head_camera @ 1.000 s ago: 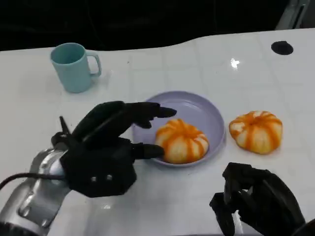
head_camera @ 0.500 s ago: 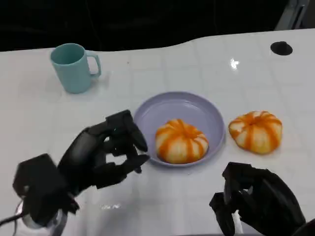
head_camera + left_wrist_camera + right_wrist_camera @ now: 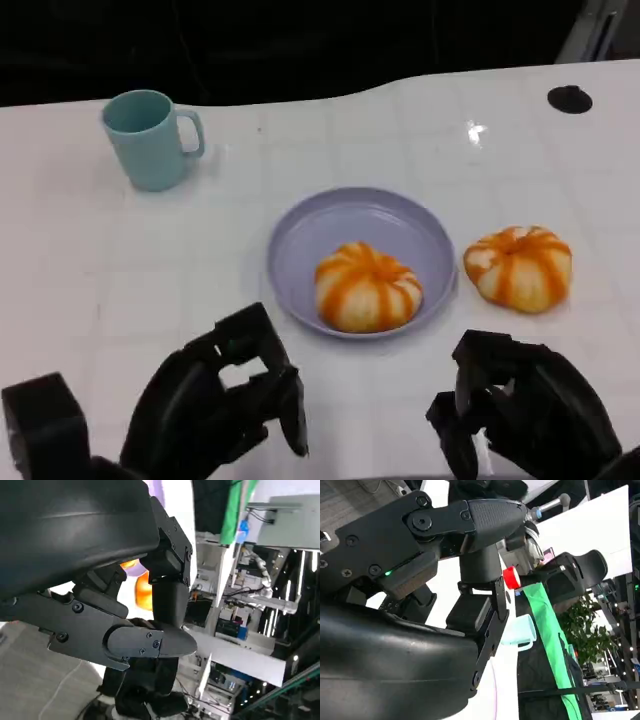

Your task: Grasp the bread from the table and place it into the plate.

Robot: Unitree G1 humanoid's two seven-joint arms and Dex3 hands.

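Note:
An orange-striped bread (image 3: pixel 367 287) lies inside the lilac plate (image 3: pixel 340 225) at mid-table. A second, similar bread (image 3: pixel 518 267) sits on the table just right of the plate, apart from its rim. My left hand (image 3: pixel 225 405) hangs at the near left, well short of the plate, fingers loosely bent and apart, holding nothing. In the left wrist view an orange bread (image 3: pixel 143 589) peeks past the fingers (image 3: pixel 150 642). My right hand (image 3: pixel 520 415) rests at the near right, below the second bread, with nothing in it.
A teal mug (image 3: pixel 150 135) stands at the far left, and the right wrist view also catches the mug (image 3: pixel 518 632). A small black disc (image 3: pixel 570 98) lies near the far right edge. The white table (image 3: pixel 150 260) ends at a dark back edge.
My left hand has drawn back from beside the plate toward the near left. The bread stays in the plate. The right hand and second bread have not moved.

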